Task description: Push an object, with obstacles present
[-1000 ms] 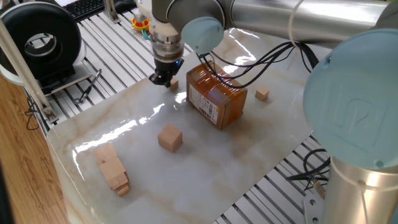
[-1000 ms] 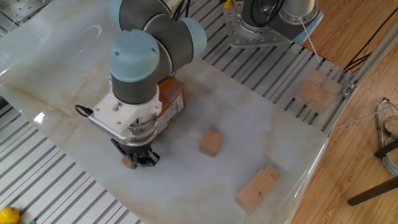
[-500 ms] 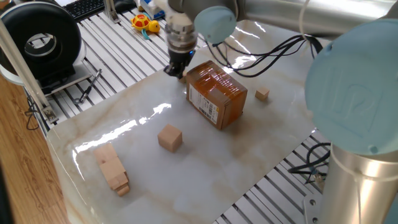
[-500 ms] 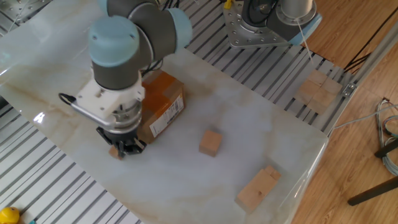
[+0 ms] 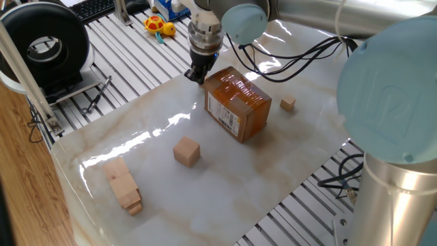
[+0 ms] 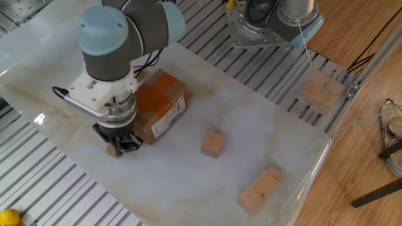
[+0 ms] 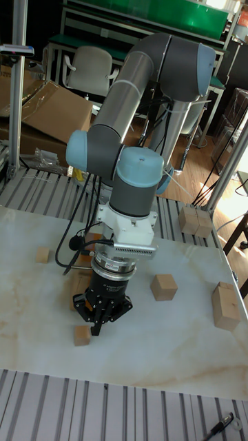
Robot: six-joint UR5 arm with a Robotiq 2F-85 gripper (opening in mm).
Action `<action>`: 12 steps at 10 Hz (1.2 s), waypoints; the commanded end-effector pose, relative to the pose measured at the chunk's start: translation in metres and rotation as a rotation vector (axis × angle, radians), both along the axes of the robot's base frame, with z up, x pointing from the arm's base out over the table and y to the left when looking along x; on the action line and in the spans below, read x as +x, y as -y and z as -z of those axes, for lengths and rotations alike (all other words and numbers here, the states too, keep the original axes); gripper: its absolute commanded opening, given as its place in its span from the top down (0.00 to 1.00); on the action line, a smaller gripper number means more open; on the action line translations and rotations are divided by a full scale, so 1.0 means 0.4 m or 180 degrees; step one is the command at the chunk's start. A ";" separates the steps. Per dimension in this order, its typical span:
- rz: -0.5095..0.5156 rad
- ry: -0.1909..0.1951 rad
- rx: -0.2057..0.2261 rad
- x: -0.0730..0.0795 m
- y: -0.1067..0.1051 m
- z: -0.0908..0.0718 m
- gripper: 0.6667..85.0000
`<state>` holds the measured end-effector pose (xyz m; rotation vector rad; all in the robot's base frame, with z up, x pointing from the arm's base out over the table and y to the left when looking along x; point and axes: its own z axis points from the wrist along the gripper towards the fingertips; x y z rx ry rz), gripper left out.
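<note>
While the gripper (image 7: 98, 318) points straight down at the marble tabletop (image 6: 264, 125) with its fingers drawn together on nothing, the tiny wooden cube (image 7: 82, 335) lies just beside the fingertips, near the table edge. The taped cardboard box (image 5: 237, 104) stands close behind. The larger wooden cube (image 6: 212, 144), the elongated pale blocks (image 5: 123, 184) and the second tiny cube (image 5: 288, 103) lie well apart.

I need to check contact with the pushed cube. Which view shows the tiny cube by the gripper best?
The tall fixed view: the tiny cube sits unobstructed beside the gripper. The other fixed view shows only a sliver; one fixed view hides it behind the gripper.
</note>
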<state>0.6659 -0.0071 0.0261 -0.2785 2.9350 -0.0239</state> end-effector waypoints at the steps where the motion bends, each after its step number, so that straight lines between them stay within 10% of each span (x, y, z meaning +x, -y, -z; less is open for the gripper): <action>1: 0.0086 0.0000 0.0150 0.000 -0.017 -0.003 0.99; 9: 0.0038 -0.0004 0.0101 0.007 0.013 0.025 0.99; 12: -0.0125 -0.0003 0.0039 -0.001 0.104 0.036 0.99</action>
